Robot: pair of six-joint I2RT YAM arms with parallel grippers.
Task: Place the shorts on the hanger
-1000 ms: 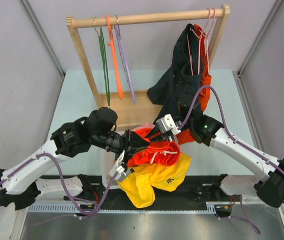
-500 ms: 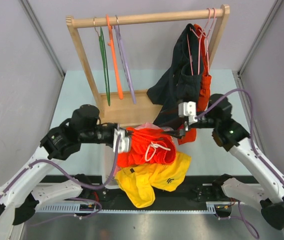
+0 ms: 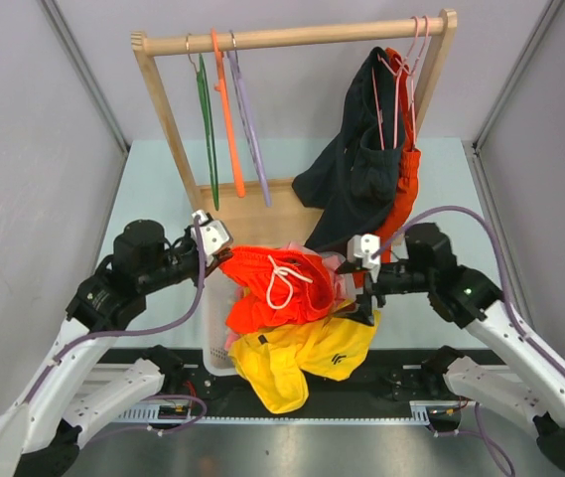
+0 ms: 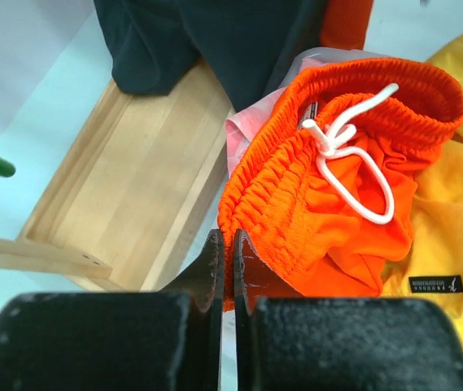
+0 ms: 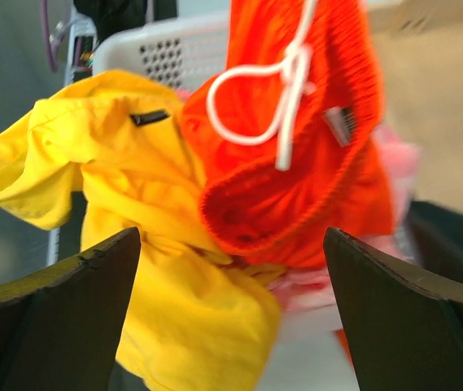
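Counter: pale green counter (image 3: 153,189) with grey walls around it and a wooden rack (image 3: 163,109) standing at the back.
Hanger: the hanger (image 3: 228,119) is up on the rack's rail, hooked between a green hanger (image 3: 207,129) and a lilac hanger (image 3: 250,129), well apart from both arms.
Shorts: the shorts (image 3: 282,293) sit on top of the laundry pile in the white basket (image 5: 162,47), right over the yellow shorts (image 3: 307,358).
Left arm: comes in from the left with the forearm roughly level. The left end effector (image 3: 224,256) is clamped on the left edge of the waistband.
Right arm: elbow is out to the right and the wrist points left at the pile. The right end effector (image 5: 231,232) has its fingers spread wide apart, facing the shorts from close by.
Left wrist cam only: fingers pinched nearly together on the elastic. You also get the white drawstring (image 4: 349,151) looped on the front and the rack's wooden base (image 4: 125,187) under a dark garment (image 4: 215,41).
Right wrist cam only: looks into the open waistband with a small tag inside, and the basket's perforated wall is behind. It's kinda blurry.
Top cam only: a red-orange garment (image 3: 408,179) hangs beside the dark one at the rail's right end.
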